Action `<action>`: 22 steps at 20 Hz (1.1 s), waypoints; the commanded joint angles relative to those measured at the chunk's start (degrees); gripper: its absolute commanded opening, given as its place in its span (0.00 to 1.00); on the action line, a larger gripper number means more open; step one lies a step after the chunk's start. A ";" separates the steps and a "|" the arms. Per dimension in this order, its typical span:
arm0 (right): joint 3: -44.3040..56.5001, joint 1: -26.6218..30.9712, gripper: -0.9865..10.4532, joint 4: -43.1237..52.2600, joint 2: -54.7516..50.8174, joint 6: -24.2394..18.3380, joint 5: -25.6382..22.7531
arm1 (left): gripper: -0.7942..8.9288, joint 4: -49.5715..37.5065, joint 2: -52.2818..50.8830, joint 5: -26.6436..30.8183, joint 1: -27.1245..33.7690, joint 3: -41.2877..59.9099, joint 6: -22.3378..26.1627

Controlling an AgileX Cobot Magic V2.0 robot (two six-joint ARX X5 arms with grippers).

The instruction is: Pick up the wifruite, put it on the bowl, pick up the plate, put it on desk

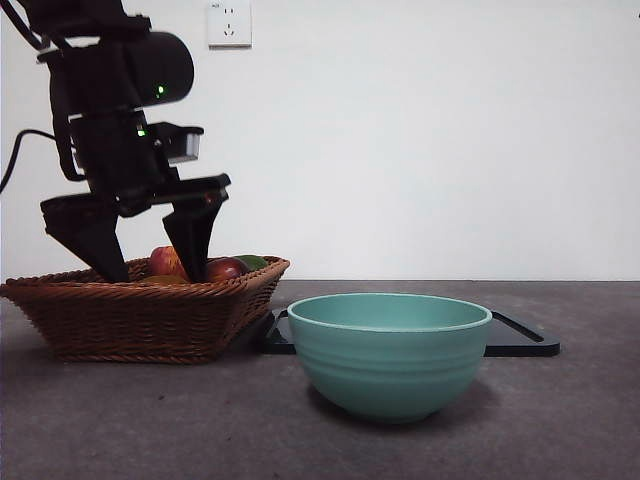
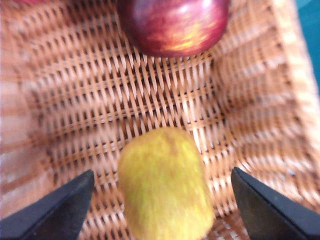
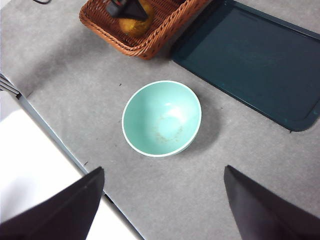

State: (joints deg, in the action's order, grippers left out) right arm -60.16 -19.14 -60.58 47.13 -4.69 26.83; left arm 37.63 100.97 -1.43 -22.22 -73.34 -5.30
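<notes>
The wifruite (image 2: pixel 165 185), a small tan-brown oval fruit, lies on the floor of the brown wicker basket (image 2: pixel 75 90). My left gripper (image 2: pixel 162 172) is open and lowered into the basket (image 1: pixel 140 320), one jaw on each side of the fruit, not touching it. In the front view this gripper (image 1: pixel 155 272) is at the left. The teal-green bowl (image 1: pixel 390 355) stands empty on the desk (image 1: pixel 150 420). My right gripper (image 3: pixel 163 169) is open and empty, high up and off to one side of the bowl (image 3: pixel 161 118). The right wrist view shows the wifruite (image 3: pixel 136 22) under the left gripper.
A red-and-yellow apple (image 2: pixel 172 22) lies in the basket beyond the wifruite. A dark green fruit (image 1: pixel 252 261) shows at the basket's right rim. A glossy black tray (image 3: pixel 250 60) lies flat behind the bowl, beside the basket. A white surface (image 3: pixel 35 160) borders the desk edge.
</notes>
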 commanded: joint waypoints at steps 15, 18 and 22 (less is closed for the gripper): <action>-1.07 -0.35 0.42 0.55 0.37 0.15 -0.07 | 0.30 -0.26 0.00 0.13 -0.61 -1.40 -1.88; -1.07 -0.35 0.42 0.57 0.37 0.15 -0.07 | 0.30 0.33 -6.12 -0.09 -1.95 -1.40 -1.84; -1.07 -0.35 0.42 0.55 0.37 0.15 -0.07 | 0.30 2.67 -15.50 -0.35 -6.88 -1.40 -1.38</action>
State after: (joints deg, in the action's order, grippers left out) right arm -60.16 -19.14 -60.58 47.13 -4.69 26.83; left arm 40.56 84.79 -1.63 -28.75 -73.58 -6.79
